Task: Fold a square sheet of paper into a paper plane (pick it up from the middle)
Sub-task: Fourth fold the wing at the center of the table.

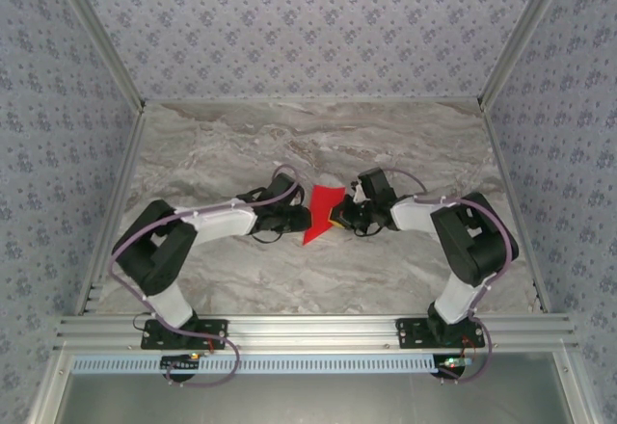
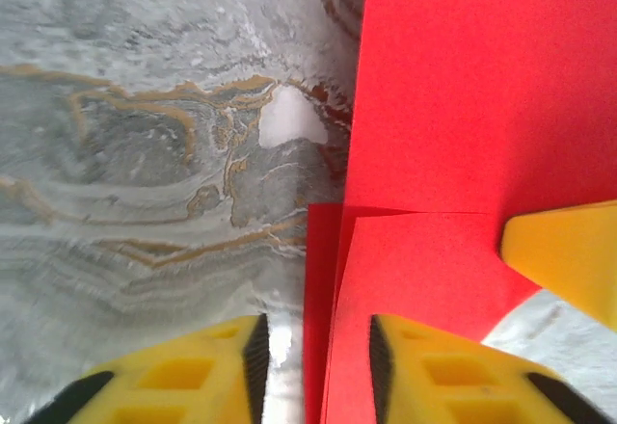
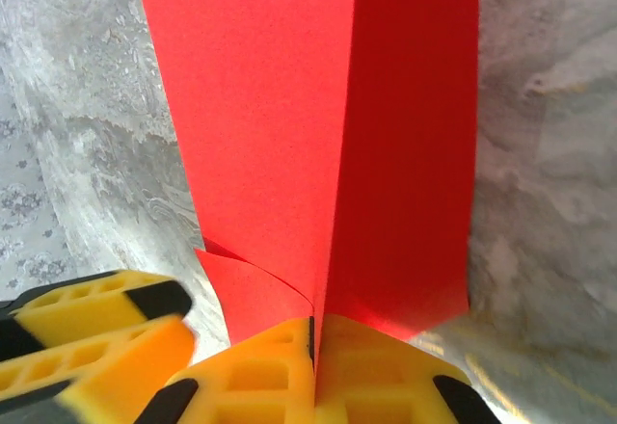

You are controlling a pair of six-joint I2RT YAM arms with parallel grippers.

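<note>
Right jaws pinch red paper (image 3: pixel 289 106) (left jaws apart).

Grey marble-patterned table (image 1: pixel 289 145) (brownish veins); whether the red paper (image 1: pixel 321 214) rests on it is unclear.

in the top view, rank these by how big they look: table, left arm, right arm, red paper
1. table, by far the largest
2. left arm and right arm: they look about the same, so no ranking between them
3. red paper, the smallest
</note>
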